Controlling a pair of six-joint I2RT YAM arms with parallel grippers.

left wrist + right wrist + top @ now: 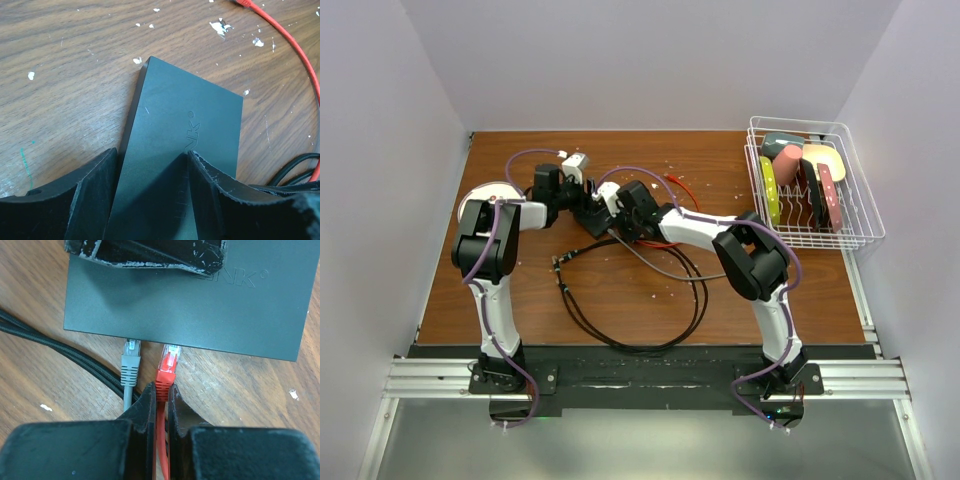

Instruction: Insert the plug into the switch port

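Insertion was the step in hand. The switch [190, 305] lay flat on the tabletop [240, 390]. The red plug [167, 371] stood with its clear tip at the port edge of the switch, just beside a grey plug [130, 362] seated in the neighbouring port.

The right gripper [161, 402] was closed narrowly on the red plug's boot, on the port side of the switch. The left gripper [152, 170] was at the side of the switch away from the ports, with its jaws half apart. One finger lay against a side edge of the switch and the other over its top face, so it seemed to brace the switch more than to clamp it.

The red plug looked only partly entered and a little tilted against the grey one. The next move probably called for a small straightening, then a firm push straight into the switch, while the left gripper kept the switch from sliding.
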